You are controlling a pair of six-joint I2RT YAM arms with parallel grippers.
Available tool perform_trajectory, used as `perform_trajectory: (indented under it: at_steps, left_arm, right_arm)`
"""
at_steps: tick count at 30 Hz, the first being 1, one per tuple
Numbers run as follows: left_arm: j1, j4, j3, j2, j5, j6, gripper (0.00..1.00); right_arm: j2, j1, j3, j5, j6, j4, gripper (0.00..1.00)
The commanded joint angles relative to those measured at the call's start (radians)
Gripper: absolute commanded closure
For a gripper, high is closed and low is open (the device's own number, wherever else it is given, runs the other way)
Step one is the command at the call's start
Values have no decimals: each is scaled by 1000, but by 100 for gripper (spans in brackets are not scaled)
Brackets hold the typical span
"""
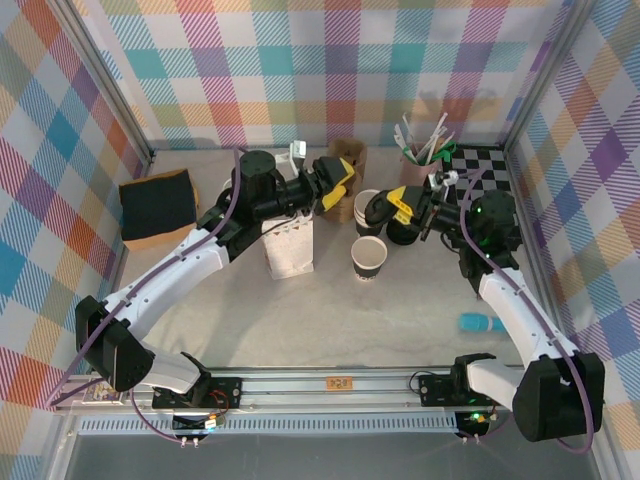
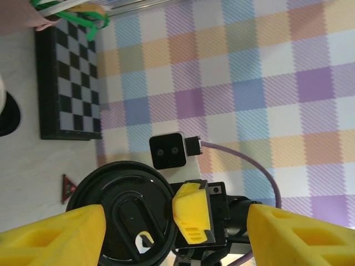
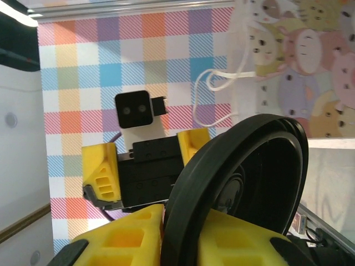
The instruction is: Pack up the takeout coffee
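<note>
The takeout coffee cup (image 1: pixel 368 258), white at the rim with a dark body, stands lidless on the table's middle. My right gripper (image 1: pixel 398 210) hangs behind and right of it, shut on the edge of a round black lid (image 1: pixel 375 211), which stands on edge. That lid (image 3: pixel 233 188) fills the lower right of the right wrist view, pinched between the yellow fingers (image 3: pixel 122 235). The left wrist view faces the lid's top (image 2: pixel 125 213), with its sip hole showing. My left gripper (image 1: pixel 335 185) is open and empty, just left of the lid, its fingers (image 2: pixel 52 235) spread wide.
A white paper bag (image 1: pixel 288 245) stands left of the cup. A white cup (image 1: pixel 366 197) and a brown carrier (image 1: pixel 349 160) sit behind. A straw holder (image 1: pixel 418 155) and checkered board (image 1: pixel 485 160) are at the back right. A dark pad (image 1: pixel 158 205) lies left, a teal object (image 1: pixel 478 322) right.
</note>
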Motion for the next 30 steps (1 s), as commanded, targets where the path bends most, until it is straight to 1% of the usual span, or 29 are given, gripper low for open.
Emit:
perform_trajectory:
  at_steps: [1, 5, 10, 17, 22, 27, 30]
  left_arm:
    - [-24, -76, -35, -35, -12, 65, 32]
    - [-33, -79, -78, -50, -28, 71, 32]
    - [-36, -98, -86, -47, -26, 88, 32]
    - [-39, -103, -95, -46, -32, 96, 32]
    - [-41, -115, -107, -53, -33, 105, 32]
    - [-44, -126, -134, -77, -44, 149, 32]
    - [-54, -176, -135, -87, -63, 216, 32]
  right_arm:
    - [-2, -5, -77, -25, 15, 139, 79]
    - [29, -5, -159, -31, 31, 240, 79]
    - [107, -3, -200, -60, 46, 361, 78]
    - [233, -3, -249, -63, 63, 528, 78]
    - [290, -4, -265, -79, 52, 575, 79]
    - [387, -3, -293, -72, 111, 755, 80]
    - [423, -3, -307, -77, 94, 786, 80]
